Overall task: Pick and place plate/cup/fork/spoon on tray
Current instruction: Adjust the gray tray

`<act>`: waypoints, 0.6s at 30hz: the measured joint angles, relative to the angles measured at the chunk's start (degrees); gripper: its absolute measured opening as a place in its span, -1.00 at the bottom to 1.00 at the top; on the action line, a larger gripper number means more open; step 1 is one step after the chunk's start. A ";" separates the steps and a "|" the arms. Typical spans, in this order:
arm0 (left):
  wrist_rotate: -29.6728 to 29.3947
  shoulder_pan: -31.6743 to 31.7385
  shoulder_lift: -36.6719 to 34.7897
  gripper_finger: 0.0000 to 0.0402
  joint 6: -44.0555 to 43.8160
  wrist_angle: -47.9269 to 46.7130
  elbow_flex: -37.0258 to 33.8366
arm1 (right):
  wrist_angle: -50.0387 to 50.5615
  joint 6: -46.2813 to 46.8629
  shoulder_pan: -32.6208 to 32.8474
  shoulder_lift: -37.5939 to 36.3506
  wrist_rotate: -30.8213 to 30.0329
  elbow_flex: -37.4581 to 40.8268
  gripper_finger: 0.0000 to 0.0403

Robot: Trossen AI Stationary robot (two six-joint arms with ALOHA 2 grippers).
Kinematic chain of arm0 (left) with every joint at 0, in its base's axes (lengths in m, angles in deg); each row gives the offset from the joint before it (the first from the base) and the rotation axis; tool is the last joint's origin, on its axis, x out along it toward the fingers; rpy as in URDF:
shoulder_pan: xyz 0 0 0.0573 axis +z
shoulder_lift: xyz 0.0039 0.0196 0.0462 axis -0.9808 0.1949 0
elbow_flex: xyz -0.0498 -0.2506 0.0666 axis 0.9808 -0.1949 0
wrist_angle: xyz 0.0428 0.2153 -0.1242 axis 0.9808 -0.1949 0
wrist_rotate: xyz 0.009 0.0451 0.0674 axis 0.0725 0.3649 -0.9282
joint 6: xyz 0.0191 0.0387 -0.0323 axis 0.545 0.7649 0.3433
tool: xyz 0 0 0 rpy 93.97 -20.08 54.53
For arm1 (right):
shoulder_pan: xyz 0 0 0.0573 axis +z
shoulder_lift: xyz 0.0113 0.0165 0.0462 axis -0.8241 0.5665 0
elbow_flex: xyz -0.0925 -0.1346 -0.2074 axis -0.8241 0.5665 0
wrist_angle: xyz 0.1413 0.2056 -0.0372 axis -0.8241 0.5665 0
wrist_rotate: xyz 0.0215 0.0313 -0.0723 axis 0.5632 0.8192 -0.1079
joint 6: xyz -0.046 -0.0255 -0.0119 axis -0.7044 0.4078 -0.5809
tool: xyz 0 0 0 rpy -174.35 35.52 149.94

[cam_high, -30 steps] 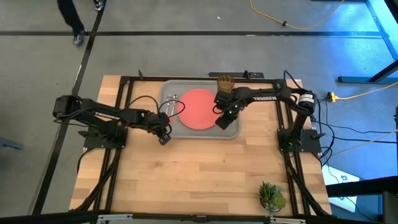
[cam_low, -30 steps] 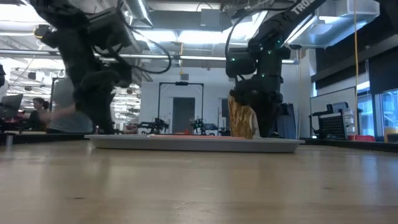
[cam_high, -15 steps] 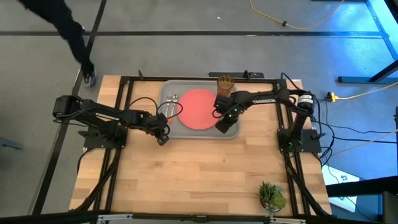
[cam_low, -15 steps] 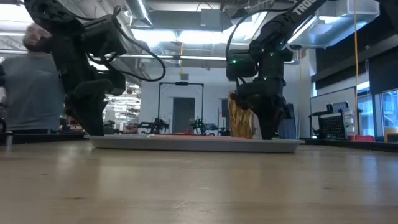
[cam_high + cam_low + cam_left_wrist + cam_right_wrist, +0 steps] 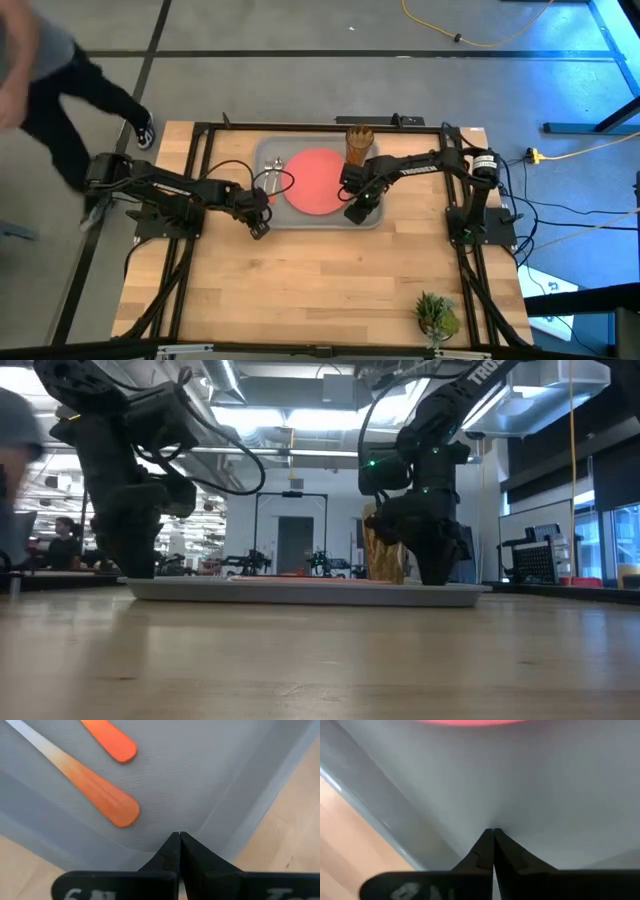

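The light-grey tray (image 5: 372, 218) lies at the table's far middle. On it rest the coral-red plate (image 5: 318, 182), the amber cup (image 5: 358, 143) upright at its far right, and the fork and spoon (image 5: 272, 180) side by side at its left. Their orange handle ends (image 5: 102, 797) show in the left wrist view. My left gripper (image 5: 258, 226) is shut at the tray's near-left corner. My right gripper (image 5: 358, 209) is shut inside the tray near its near-right corner, beside the plate. My left gripper's shut fingertips (image 5: 179, 840) sit at the rim of the tray's near-left corner (image 5: 150, 851), coming from the left and slanting down; whether they touch it, I cannot tell. My right gripper presses its shut fingertips (image 5: 492, 834) down on the tray's floor (image 5: 520, 810) just inside the near rim, slanting down from the right.
A small green plant (image 5: 436, 315) stands at the table's near right. A person (image 5: 40, 90) walks past the table's far-left corner. Bare wood lies between the tray and the near edge.
The tray, with plate, cup and utensils on it, has slid a little toward the table's near edge and left. My right gripper has gone the same way with it, staying shut. My left gripper has backed off slightly to the left at the tray's corner.
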State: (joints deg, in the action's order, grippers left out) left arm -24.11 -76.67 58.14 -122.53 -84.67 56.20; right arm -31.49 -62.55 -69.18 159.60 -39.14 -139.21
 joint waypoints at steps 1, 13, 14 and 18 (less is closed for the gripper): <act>0.00 -0.53 0.00 -1.00 -0.40 -0.02 0.00 | 0.11 0.15 0.50 0.00 -0.02 0.00 -0.98; 0.71 -9.06 0.04 -1.00 -7.13 0.11 0.00 | 0.18 5.03 7.06 0.04 1.13 0.00 -0.98; 0.73 -9.77 0.04 -1.00 -7.54 0.11 0.00 | 0.14 5.77 7.69 0.04 1.18 0.00 -0.98; 0.49 -12.21 0.04 -1.00 -8.95 0.11 0.00 | 0.18 8.20 10.14 0.04 1.31 0.00 -0.98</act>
State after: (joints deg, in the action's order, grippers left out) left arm -23.62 -88.88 58.19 -131.48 -84.56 56.20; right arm -31.31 -54.36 -59.05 159.64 -37.83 -139.21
